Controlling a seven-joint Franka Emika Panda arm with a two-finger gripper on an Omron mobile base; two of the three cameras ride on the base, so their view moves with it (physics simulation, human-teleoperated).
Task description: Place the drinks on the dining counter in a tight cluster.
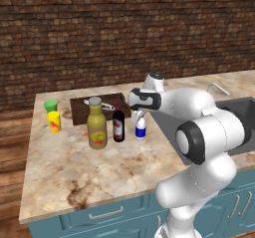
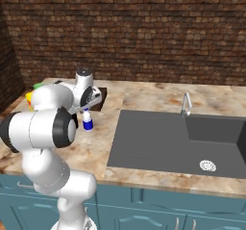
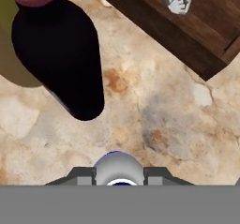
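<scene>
From the left base view, the white arm rises at the lower right, bends at a dark elbow joint and reaches left over the marbled surface (image 1: 74, 167) of the dining counter. Its hand hangs above the small white bottle (image 1: 141, 129), and the fingers (image 1: 140, 114) come down around the bottle's top. That bottle stands upright, its long axis vertical, just right of the wine bottle (image 1: 118, 124), which stands just right of the fat olive-yellow bottle (image 1: 96, 125). All three are upright in a close row. Behind them lies a dark wooden board (image 1: 79, 110), and well to the left a green cup (image 1: 51, 105) and a yellow cup (image 1: 54, 121) stand together.

From the right base view, the arm fills the left side, and the hand tilts downward over the small white bottle (image 2: 87, 123), which stands on the surface left of the grey sink (image 2: 158, 142).

From the hand view, looking down, the bottle's rounded top (image 3: 118, 168) sits between the two dark fingers (image 3: 84, 175), which appear closed against it, though the contact is partly hidden. The dark wine bottle (image 3: 61, 54) stands nearby on the upper left.
</scene>
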